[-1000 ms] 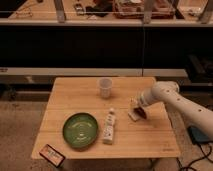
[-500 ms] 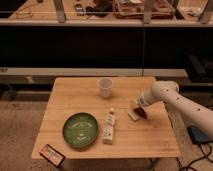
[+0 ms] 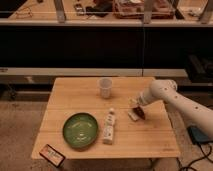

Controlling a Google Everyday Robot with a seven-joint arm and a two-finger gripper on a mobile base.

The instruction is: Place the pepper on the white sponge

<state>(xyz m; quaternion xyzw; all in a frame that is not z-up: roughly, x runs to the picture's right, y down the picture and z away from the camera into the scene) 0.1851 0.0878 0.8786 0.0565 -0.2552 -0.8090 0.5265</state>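
Observation:
The white sponge (image 3: 132, 115) is a small pale block lying on the wooden table (image 3: 75, 97), right of centre. The dark red pepper (image 3: 141, 113) sits at the sponge's right edge, touching or overlapping it; I cannot tell which. My gripper (image 3: 136, 104) comes in from the right on the white arm (image 3: 172, 97) and hangs just above the sponge and pepper. I cannot tell whether it touches the pepper.
A white cup (image 3: 105, 87) stands at the back middle. A white labelled bottle (image 3: 108, 127) lies left of the sponge. A green bowl (image 3: 80, 130) sits front left. A small dark packet (image 3: 52, 155) lies at the front left corner.

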